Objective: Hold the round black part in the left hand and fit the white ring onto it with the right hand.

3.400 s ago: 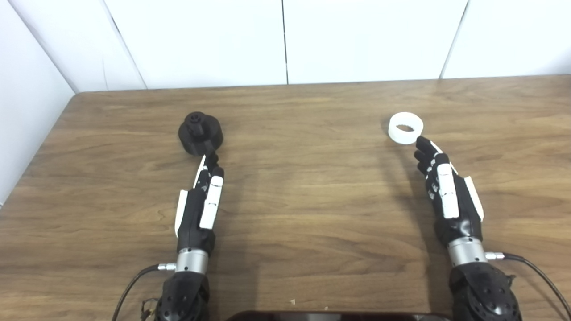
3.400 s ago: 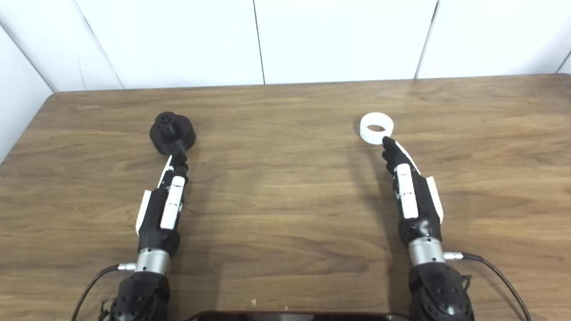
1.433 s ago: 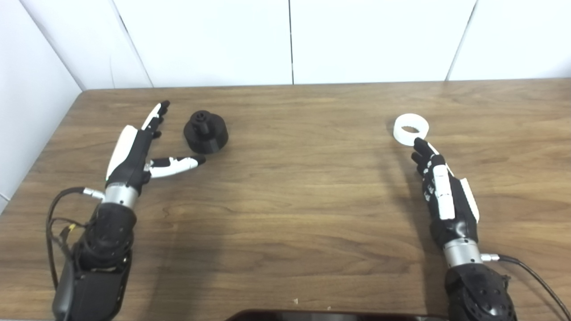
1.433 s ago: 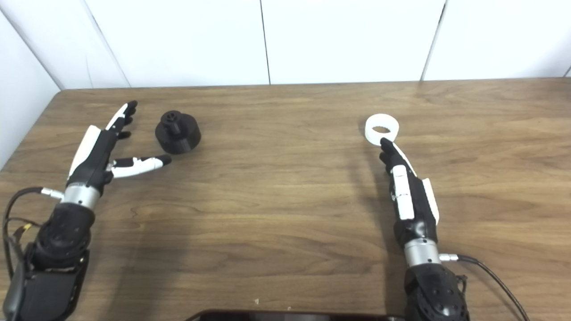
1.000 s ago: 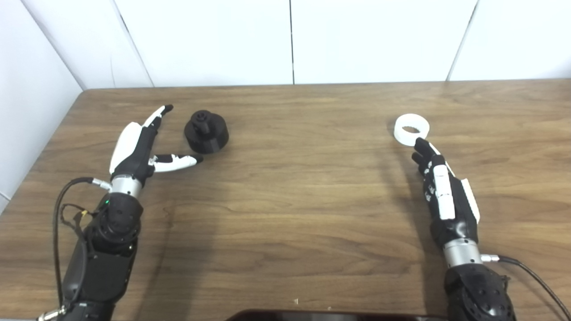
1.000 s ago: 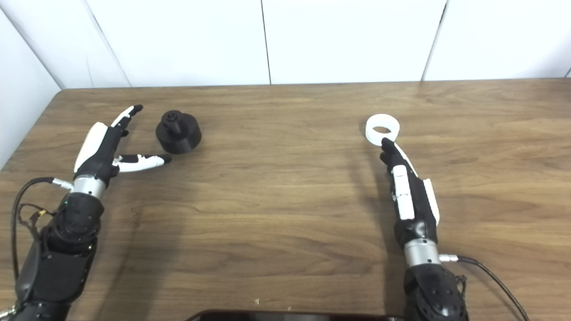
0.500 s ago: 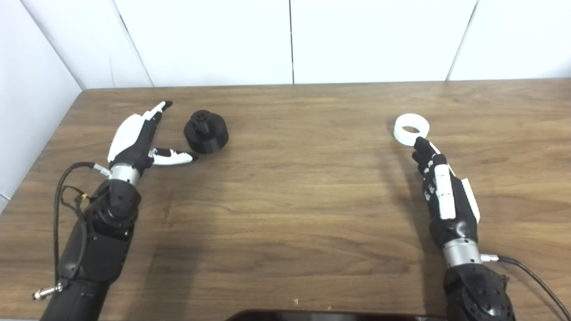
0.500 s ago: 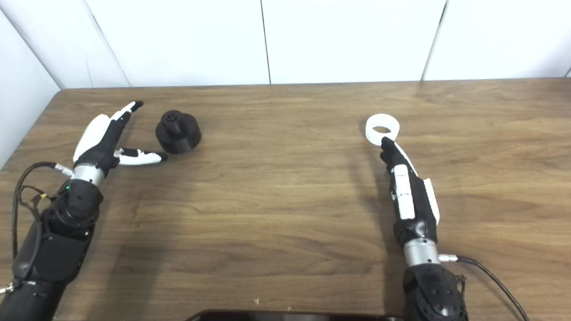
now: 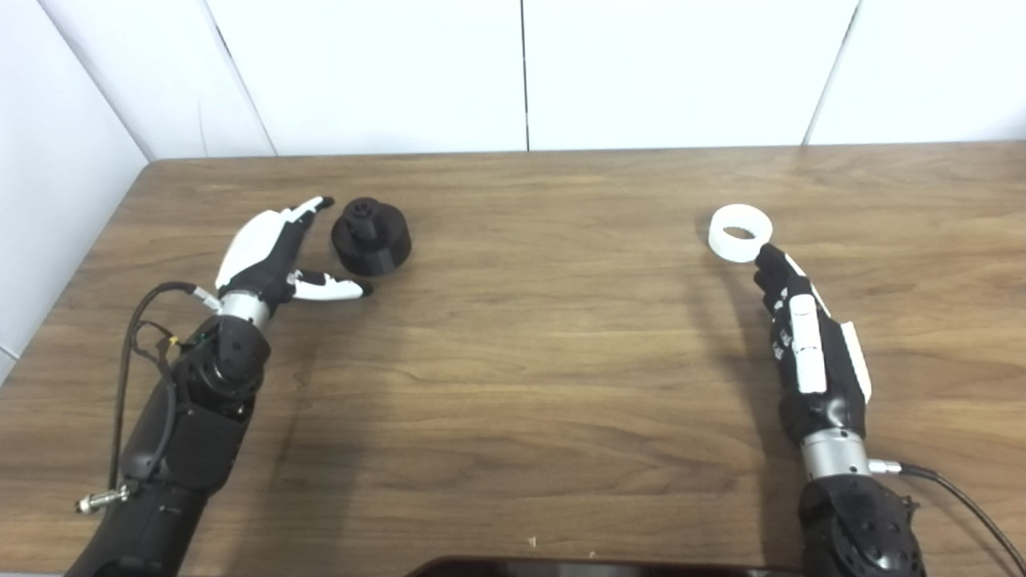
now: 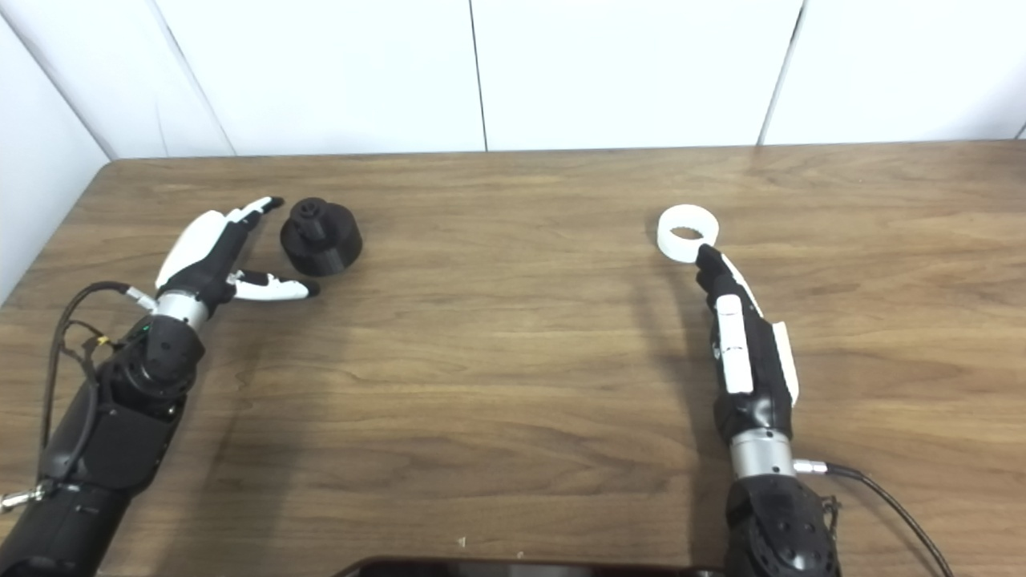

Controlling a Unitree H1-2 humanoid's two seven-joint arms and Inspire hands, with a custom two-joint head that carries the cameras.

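The round black part [image 9: 370, 237] with a small hub on top stands on the wooden table [image 9: 529, 344] at the left. My left hand [image 9: 276, 252] is open just left of it, fingers just short of its back left edge and thumb stretched below it, not touching. The white ring [image 9: 740, 232] lies flat on the table at the right. My right hand [image 9: 805, 340] is held open above the table, its fingertips [image 9: 768, 258] right at the ring's near edge. The part [image 10: 321, 236] and the ring [image 10: 687, 233] also show in the right eye view.
White wall panels [image 9: 521, 72] stand along the table's back and left edges. A dark object's edge [image 9: 577, 567] shows at the bottom middle. Cables [image 9: 132, 336] trail from both wrists.
My left hand has swung out to the left side of the black part and moved closer around it. My right hand has stayed in place, still at the ring's edge.
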